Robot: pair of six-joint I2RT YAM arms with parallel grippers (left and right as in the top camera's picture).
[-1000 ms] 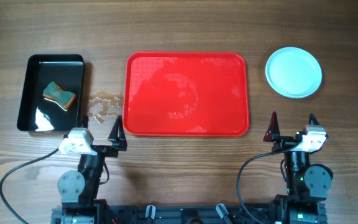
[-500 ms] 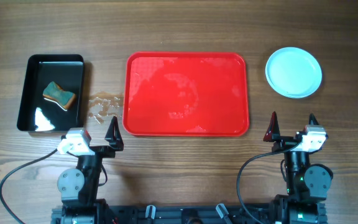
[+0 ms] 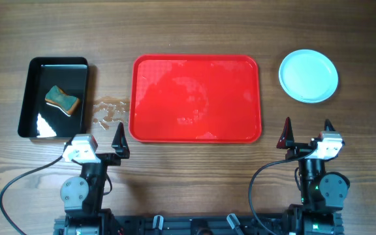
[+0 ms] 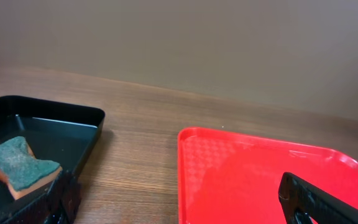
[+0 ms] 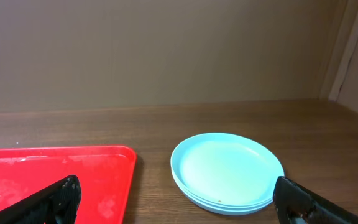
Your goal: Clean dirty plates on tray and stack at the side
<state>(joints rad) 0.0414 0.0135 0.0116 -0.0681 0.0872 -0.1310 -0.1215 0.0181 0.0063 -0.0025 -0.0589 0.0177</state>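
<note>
The red tray (image 3: 196,98) lies at the table's middle with nothing on it but wet smears; it also shows in the left wrist view (image 4: 241,174) and the right wrist view (image 5: 42,180). The three pale blue plates (image 3: 308,76) sit stacked on the table to the tray's right; the stack also shows in the right wrist view (image 5: 227,171), with a tiny brown speck on a rim. My left gripper (image 3: 100,140) (image 4: 185,205) is open and empty in front of the tray's near left corner. My right gripper (image 3: 307,132) (image 5: 179,199) is open and empty, in front of the plates.
A black tray (image 3: 54,98) (image 4: 73,124) stands at the left and holds a green and orange sponge (image 3: 61,99) (image 4: 17,165). Water drops (image 3: 109,109) lie on the wood between the black tray and the red tray.
My left gripper has shifted slightly to the left. The right arm, the tray and the plates have not moved.
</note>
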